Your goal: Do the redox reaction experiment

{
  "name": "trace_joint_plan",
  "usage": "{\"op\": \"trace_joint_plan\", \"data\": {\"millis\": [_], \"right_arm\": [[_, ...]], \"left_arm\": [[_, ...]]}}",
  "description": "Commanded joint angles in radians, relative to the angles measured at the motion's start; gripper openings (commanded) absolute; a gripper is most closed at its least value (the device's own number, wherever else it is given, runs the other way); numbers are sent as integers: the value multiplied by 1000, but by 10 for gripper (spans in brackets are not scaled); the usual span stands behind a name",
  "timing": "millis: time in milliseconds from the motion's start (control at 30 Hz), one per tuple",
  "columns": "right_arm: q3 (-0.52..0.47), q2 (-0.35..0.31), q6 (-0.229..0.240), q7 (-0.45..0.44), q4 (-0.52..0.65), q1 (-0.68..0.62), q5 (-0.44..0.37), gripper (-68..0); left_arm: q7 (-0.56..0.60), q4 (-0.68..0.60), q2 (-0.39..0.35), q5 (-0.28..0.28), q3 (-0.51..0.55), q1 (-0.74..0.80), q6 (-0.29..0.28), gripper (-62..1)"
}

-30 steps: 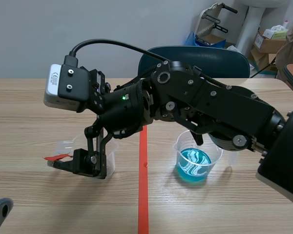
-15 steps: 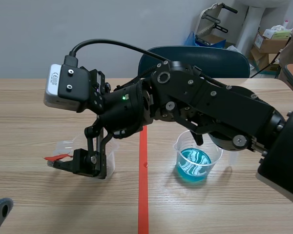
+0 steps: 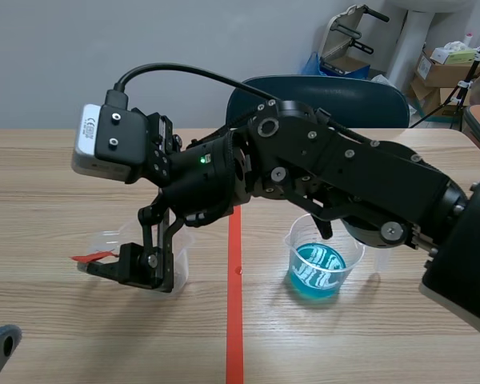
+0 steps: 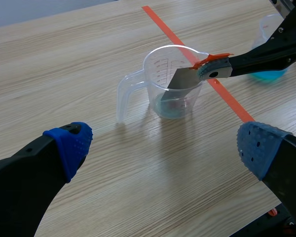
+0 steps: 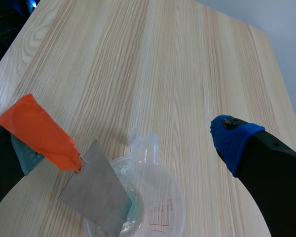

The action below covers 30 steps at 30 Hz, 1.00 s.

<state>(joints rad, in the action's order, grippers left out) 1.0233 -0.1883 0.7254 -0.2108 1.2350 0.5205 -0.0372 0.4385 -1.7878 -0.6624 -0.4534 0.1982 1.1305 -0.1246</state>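
A clear measuring cup (image 4: 155, 57) stands left of the tape line, with a little pale blue liquid at its bottom. A thin grey metal sheet (image 4: 183, 79) leans into it, lower edge in the liquid. The sheet's orange tab (image 4: 213, 57) clings to one pad of my right gripper (image 3: 126, 270), which hovers over the cup (image 3: 106, 240). In the right wrist view the sheet (image 5: 96, 195) and tab (image 5: 39, 133) sit at one finger while the other finger (image 5: 234, 138) stands far off, so the right gripper (image 5: 123, 143) is open. My left gripper (image 4: 163, 145) is open, well short of the cup.
A second clear beaker (image 3: 324, 260) of bright blue liquid stands right of the tape line, under the right arm (image 3: 344, 176). A dark blue chair (image 3: 368, 100) sits behind the table. Boxes (image 3: 444, 68) stand at the back right.
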Motion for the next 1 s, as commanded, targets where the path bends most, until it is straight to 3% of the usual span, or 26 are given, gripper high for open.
{"op": "trace_joint_plan", "data": {"millis": [0, 700, 967], "right_arm": [[-8, 11, 0, -12, 13, 23, -14, 4], [-8, 7, 0, -12, 13, 23, -14, 4], [-8, -25, -8, -35, 14, 22, -24, 4]], "left_arm": [[14, -16, 3, -3, 2, -3, -1, 14], [14, -16, 3, -3, 2, -3, -1, 14], [14, -16, 3, -3, 2, -3, -1, 14]]}}
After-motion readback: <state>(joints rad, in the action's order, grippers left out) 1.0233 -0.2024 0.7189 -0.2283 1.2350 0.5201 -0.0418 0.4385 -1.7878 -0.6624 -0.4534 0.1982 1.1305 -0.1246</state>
